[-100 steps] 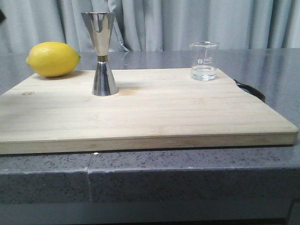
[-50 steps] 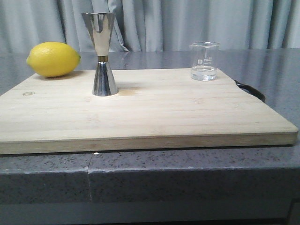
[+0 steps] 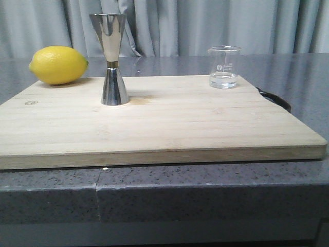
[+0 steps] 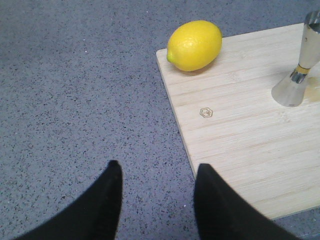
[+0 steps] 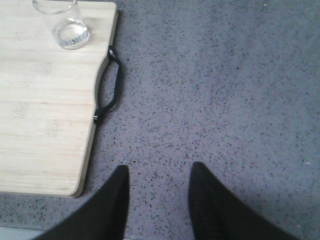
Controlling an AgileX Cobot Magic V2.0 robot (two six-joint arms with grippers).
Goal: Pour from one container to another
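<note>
Beaker [image 3: 224, 67] stands upright at upper right of front view on board [image 3: 154, 123], holding some clear liquid; thin glass, likely light, slick, fragile. Grip mid-wall. Jigger [image 3: 111, 59] upper left. Both hands [image 4: 157, 200] [image 5: 157, 197] spread, empty.

The left claw [image 4: 156, 200] hangs above the grey surface [image 4: 75, 100], its two black fingers spread apart and holding nothing. The right claw [image 5: 156, 200] hovers likewise, fingers parted and empty; neither arm shows in the front view
</note>
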